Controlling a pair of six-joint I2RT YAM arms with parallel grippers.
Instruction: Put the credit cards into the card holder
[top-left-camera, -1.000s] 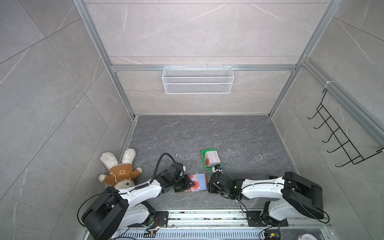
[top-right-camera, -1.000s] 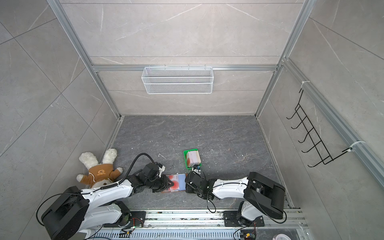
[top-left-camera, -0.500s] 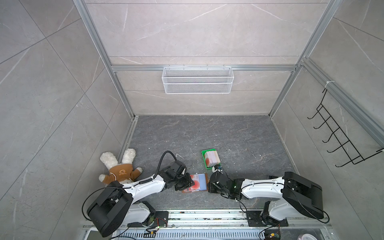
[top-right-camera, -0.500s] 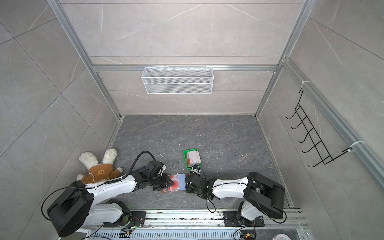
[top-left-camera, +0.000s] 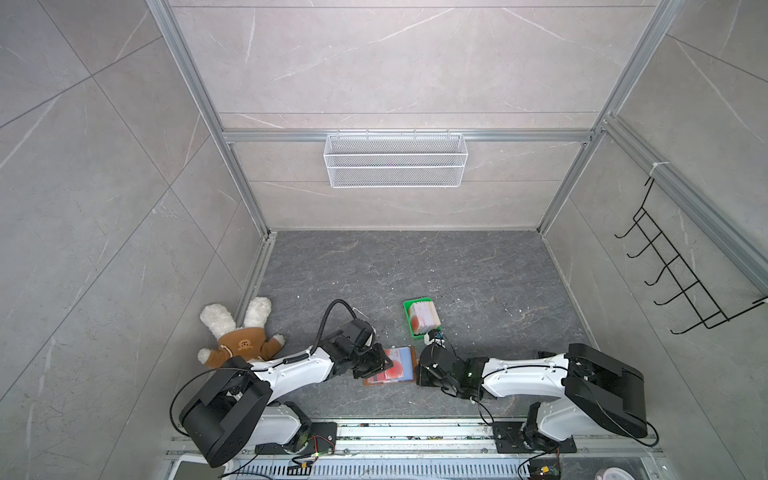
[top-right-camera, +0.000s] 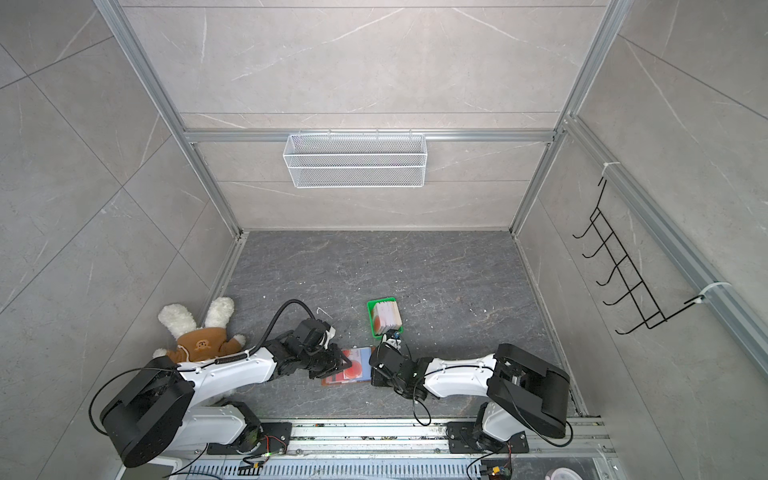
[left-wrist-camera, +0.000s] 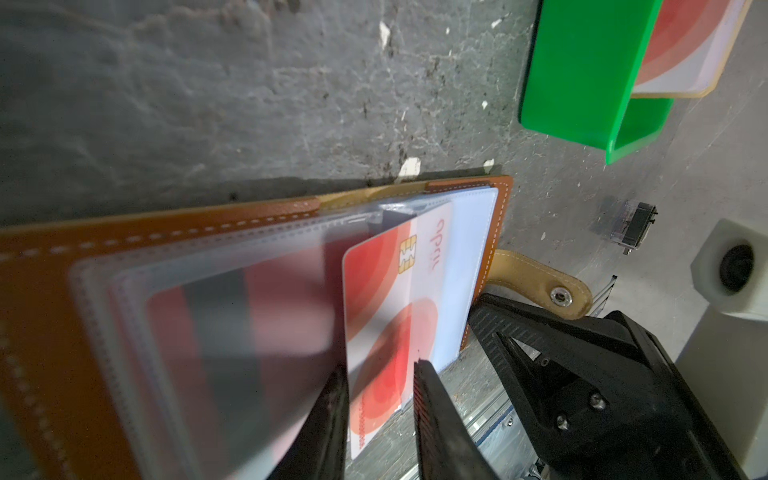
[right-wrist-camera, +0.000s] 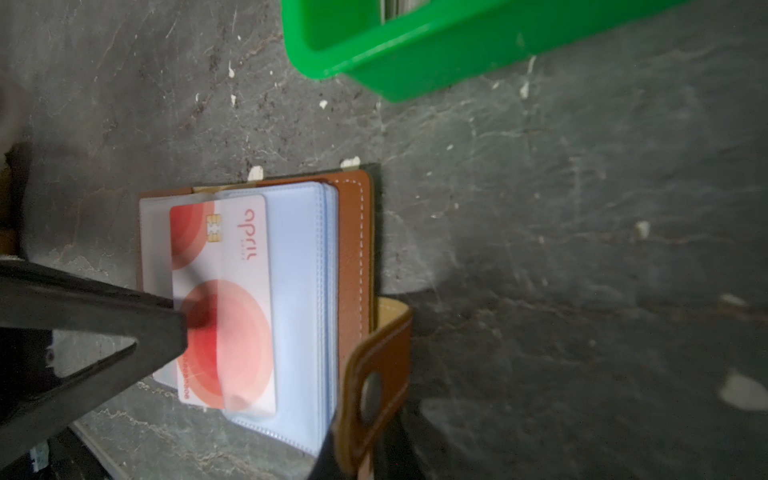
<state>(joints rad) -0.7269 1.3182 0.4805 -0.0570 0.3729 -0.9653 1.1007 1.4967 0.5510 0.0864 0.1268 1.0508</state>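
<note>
The tan-brown card holder (top-left-camera: 409, 361) (top-right-camera: 362, 365) lies open on the dark floor, clear sleeves up. One pale credit card with red circles (left-wrist-camera: 386, 291) (right-wrist-camera: 232, 291) sits partly inside a sleeve, one end sticking out. A red card with a dark stripe (left-wrist-camera: 216, 332) shows through another sleeve. My left gripper (top-left-camera: 384, 363) (top-right-camera: 343, 365) (left-wrist-camera: 380, 365) hovers over that card, jaws a little apart, one fingertip (right-wrist-camera: 178, 328) touching its red circle. My right gripper (top-left-camera: 419, 369) (top-right-camera: 374, 370) (right-wrist-camera: 361, 449) is shut on the holder's snap tab (right-wrist-camera: 374, 390). More credit cards (top-left-camera: 424, 318) (top-right-camera: 386, 316) stand stacked in a tray.
The green tray (top-left-camera: 409, 307) (left-wrist-camera: 582, 70) (right-wrist-camera: 415, 62) stands just behind the card holder. A teddy bear (top-left-camera: 241, 340) lies by the left wall. A wire basket (top-left-camera: 395, 166) hangs on the back wall, a hook rack (top-left-camera: 681, 278) on the right wall.
My left gripper has edged to the right, further over the open card holder. The right arm has stayed put on the tab.
</note>
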